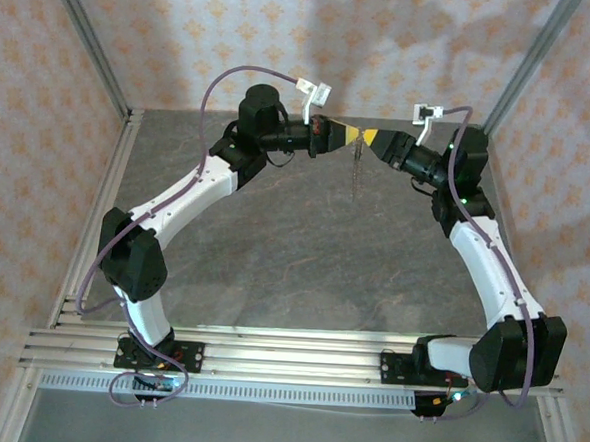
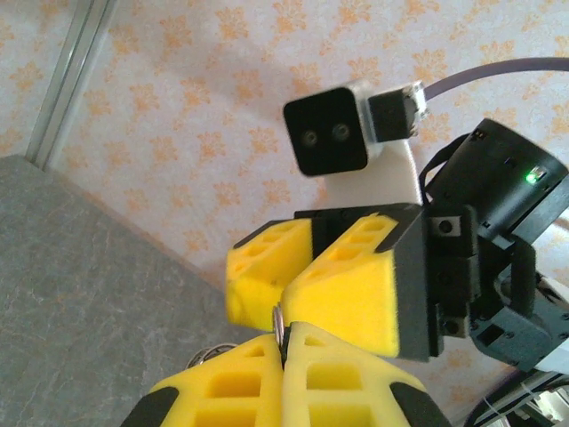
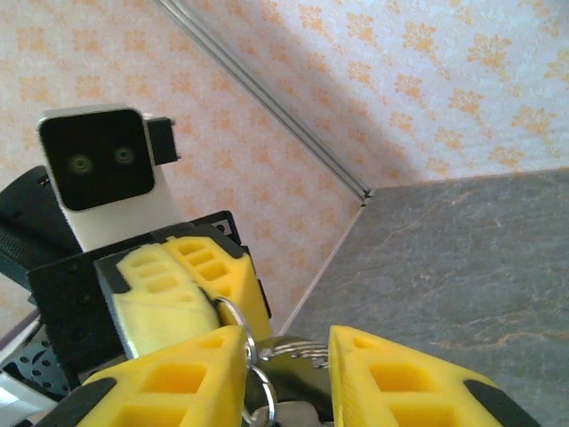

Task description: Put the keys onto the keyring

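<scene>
Lab test cell: aluminium extrusion frame (image 1: 90,38), printed floral backdrop panels (image 1: 386,46) on far and side walls, grey stone-look tabletop (image 1: 303,252), mounting rails (image 1: 287,356) near edge.

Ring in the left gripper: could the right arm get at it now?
Probably yes. The right gripper sits tip to tip with the left gripper, jaws apart right by the ring pinched there, nothing between.
</scene>
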{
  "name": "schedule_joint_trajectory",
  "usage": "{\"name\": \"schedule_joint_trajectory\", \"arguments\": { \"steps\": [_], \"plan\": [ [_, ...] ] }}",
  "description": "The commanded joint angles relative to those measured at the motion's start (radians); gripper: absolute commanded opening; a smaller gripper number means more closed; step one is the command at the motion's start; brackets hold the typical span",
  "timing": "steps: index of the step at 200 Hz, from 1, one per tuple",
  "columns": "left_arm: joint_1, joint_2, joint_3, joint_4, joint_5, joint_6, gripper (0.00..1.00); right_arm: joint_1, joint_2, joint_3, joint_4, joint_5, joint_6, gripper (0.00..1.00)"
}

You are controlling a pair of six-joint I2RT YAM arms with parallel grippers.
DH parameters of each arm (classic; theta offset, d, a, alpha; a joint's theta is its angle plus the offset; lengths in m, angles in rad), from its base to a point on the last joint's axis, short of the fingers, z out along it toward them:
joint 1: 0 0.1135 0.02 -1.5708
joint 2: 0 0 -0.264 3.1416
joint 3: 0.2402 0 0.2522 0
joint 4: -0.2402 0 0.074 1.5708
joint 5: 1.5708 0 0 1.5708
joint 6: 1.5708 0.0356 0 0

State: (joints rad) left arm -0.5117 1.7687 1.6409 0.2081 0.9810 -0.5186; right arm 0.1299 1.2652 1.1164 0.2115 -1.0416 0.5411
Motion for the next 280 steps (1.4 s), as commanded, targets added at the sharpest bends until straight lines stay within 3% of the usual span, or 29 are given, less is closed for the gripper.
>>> {"name": "schedule_joint_trajectory", "arguments": {
  "steps": [1, 58, 125, 181, 280],
  "plan": [
    [-0.007, -0.047, 0.002, 0.080, -0.011, -0.009, 0.00, -0.004, -0.012, -0.028, 0.141, 0.001, 0.068, 0.29],
    [-0.007, -0.042, 0.002, 0.096, -0.016, -0.045, 0.00, -0.004, -0.007, -0.074, 0.244, -0.034, 0.136, 0.22],
    [-0.007, -0.034, 0.003, 0.100, -0.018, -0.050, 0.00, -0.003, -0.013, -0.094, 0.295, -0.050, 0.171, 0.25],
    [-0.007, -0.041, 0.004, 0.092, -0.018, -0.046, 0.00, -0.009, -0.042, -0.110, 0.269, 0.064, 0.169, 0.28],
    [-0.007, -0.044, 0.005, 0.091, -0.019, -0.046, 0.00, -0.007, -0.068, -0.146, 0.373, 0.003, 0.231, 0.25]
  ]
}}
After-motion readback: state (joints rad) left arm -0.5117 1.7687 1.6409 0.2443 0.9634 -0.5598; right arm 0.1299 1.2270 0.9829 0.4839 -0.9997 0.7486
